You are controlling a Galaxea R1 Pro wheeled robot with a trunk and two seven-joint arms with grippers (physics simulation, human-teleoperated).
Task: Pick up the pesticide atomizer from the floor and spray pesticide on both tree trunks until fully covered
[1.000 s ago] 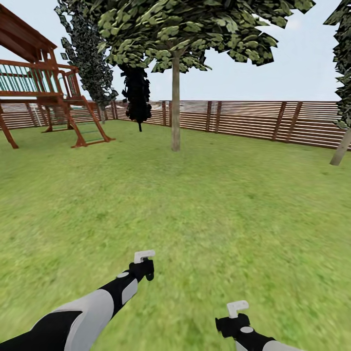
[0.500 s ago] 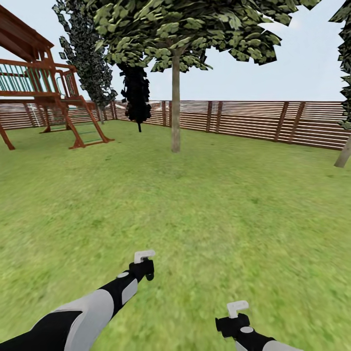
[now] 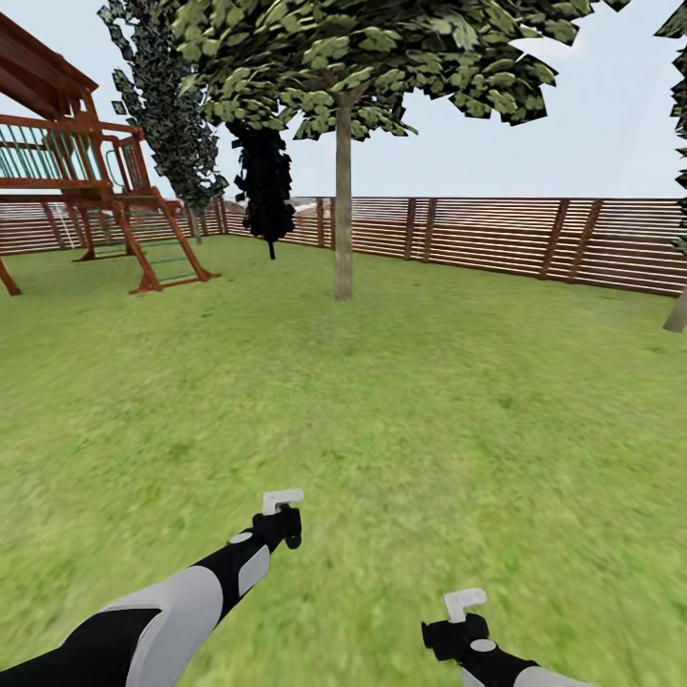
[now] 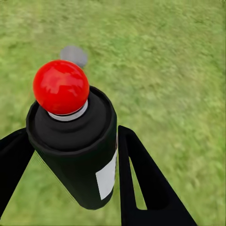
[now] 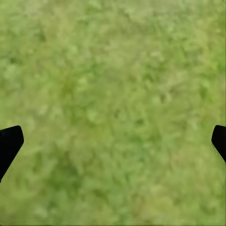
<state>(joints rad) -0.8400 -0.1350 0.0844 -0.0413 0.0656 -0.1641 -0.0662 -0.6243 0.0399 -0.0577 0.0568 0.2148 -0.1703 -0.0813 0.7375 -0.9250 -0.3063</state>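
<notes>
Over at the far left of the lawn (image 3: 401, 401) stands a wooden playset (image 3: 86, 181) with a ladder, backed by a slat fence (image 3: 496, 239) that runs along the far edge of the grass. Just right of the playset rise two dark conifers (image 3: 167, 114), one beside the fence corner. Next comes a broadleaf tree (image 3: 353, 57), its straight bare trunk (image 3: 343, 200) planted in the grass a little in front of the fence; nothing white can be made out on the bark from here. Low in the head view, the left hand (image 3: 279, 523) reaches out over the grass on its black and white arm. Seen from its wrist, the left hand (image 4: 70, 155) is clamped on the spray bottle (image 4: 77, 150), a black can with a white label and a red tip, one dark finger (image 4: 146, 183) pressed against each side. Further right, the right hand (image 3: 456, 630) hovers over bare grass; from its wrist the right hand (image 5: 113, 141) has its fingertips (image 5: 9, 141) spread wide with nothing between them. At the far right edge, the base of a second trunk (image 3: 676, 315) just shows.
</notes>
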